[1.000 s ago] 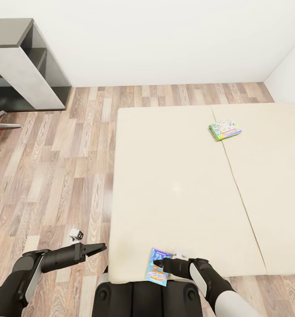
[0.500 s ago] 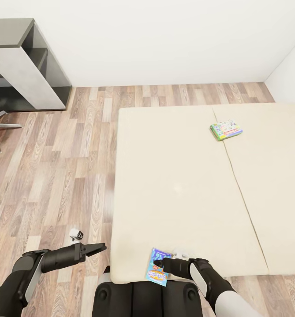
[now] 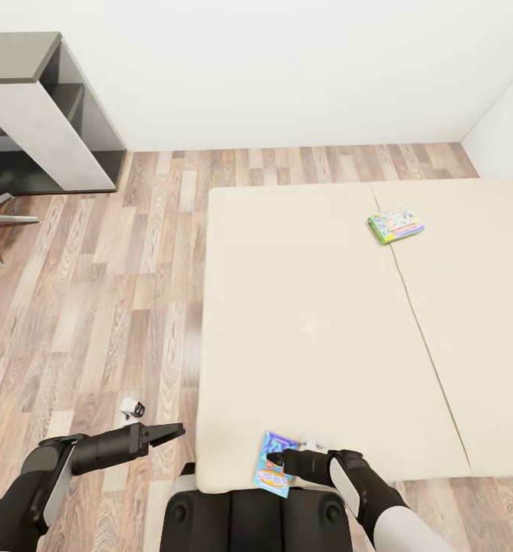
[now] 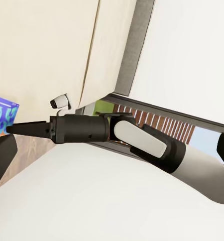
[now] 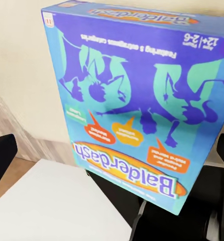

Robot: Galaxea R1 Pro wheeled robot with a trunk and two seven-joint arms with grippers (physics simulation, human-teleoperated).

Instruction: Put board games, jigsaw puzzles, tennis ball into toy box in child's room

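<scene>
- The light blue board game (image 3: 275, 462) is lying at the near edge of the bed (image 3: 310, 330), right at the right gripper (image 3: 275, 458) tips; I cannot tell whether its jaws are pinching it.
- It is looking stiff, light and glossy, likely slippery; gripping across a thin edge seems best.
- The left gripper (image 3: 172, 432) is hanging over the floor, jaws wide open.

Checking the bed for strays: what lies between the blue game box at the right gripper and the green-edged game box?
In the head view, only bare beige mattress lies between the blue game box and the green-edged game box.
</scene>
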